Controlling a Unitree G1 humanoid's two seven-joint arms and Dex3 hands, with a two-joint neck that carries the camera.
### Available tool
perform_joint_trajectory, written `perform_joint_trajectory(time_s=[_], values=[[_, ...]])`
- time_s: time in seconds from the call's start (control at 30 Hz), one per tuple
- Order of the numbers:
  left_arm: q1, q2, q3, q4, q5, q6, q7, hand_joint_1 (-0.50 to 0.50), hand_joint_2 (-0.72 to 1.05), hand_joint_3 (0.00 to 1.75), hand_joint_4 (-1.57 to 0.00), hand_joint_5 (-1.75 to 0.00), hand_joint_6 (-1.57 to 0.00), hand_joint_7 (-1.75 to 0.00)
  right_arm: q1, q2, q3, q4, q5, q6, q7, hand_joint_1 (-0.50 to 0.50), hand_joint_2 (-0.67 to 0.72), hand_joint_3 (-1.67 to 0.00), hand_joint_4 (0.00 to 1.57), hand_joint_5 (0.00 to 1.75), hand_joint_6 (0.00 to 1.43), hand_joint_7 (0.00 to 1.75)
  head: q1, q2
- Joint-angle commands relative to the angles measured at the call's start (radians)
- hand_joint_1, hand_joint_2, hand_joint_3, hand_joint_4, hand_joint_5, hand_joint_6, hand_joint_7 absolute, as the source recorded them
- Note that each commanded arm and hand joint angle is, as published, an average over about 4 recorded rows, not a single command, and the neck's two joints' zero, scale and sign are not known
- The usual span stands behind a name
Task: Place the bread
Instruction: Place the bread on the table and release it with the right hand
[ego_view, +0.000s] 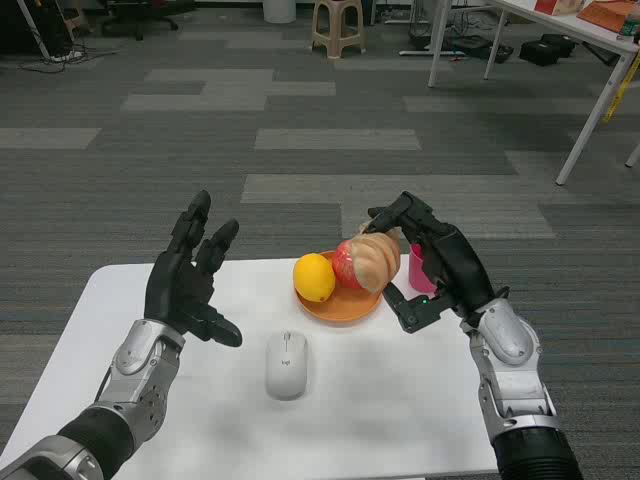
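Black fingers (392, 213) of the right hand (432, 262) clamp the tan bread (374, 262) over the orange plate (340, 306), beside a red apple (346, 266) and lemon (314, 277). Left hand (188, 275) hovers, fingers apart, near a white mouse (287, 364) on the table (400, 400).

Glossy orange plate (340, 309) (matt table (400, 400))

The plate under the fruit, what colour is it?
Orange; the plate shows best in the head view, the only one here.

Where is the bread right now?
Head view, right of centre: the bread is held by the right robot hand over the orange plate, touching the apple.
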Motion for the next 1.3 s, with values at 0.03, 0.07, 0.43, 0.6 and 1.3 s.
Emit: perform_joint_trajectory(time_s=[0.03, 0.07, 0.43, 0.6, 1.3], values=[[0.007, -0.005, 0.005, -0.009, 0.003, -0.004, -0.002, 0.5, -0.37, 0.09, 0.0, -0.41, 0.0, 0.0, 0.004, -0.017, 0.016, -0.018, 0.007, 0.003, -0.007, -0.17, -0.48, -1.51, 0.0, 0.97, 0.86, 1.54, -0.004, 0.002], [0.007, -0.005, 0.005, -0.009, 0.003, -0.005, -0.002, 0.5, -0.37, 0.09, 0.0, -0.41, 0.0, 0.0, 0.004, -0.017, 0.016, -0.018, 0.007, 0.004, -0.007, -0.17, -0.48, -1.51, 0.0, 0.97, 0.86, 1.54, -0.004, 0.003], [0.007, -0.005, 0.003, -0.009, 0.003, -0.01, -0.002, 0.5, -0.37, 0.09, 0.0, -0.41, 0.0, 0.0, 0.005, -0.02, 0.019, -0.018, 0.007, 0.003, -0.007, -0.17, -0.48, -1.51, 0.0, 0.97, 0.86, 1.54, -0.004, 0.003], [0.007, -0.006, 0.003, -0.009, 0.003, -0.01, -0.002, 0.5, -0.37, 0.07, 0.0, -0.41, 0.0, 0.0, 0.005, -0.02, 0.021, -0.018, 0.007, 0.003, -0.006, -0.19, -0.46, -1.51, 0.0, 0.97, 0.86, 1.54, -0.004, 0.003], [0.007, -0.006, 0.003, -0.009, 0.003, -0.01, -0.002, 0.5, -0.37, 0.09, 0.0, -0.41, 0.0, 0.0, 0.016, -0.05, 0.016, 0.015, -0.018, -0.006, 0.028, -0.17, -0.41, -1.51, 0.0, 0.97, 0.83, 1.54, -0.006, 0.003]])
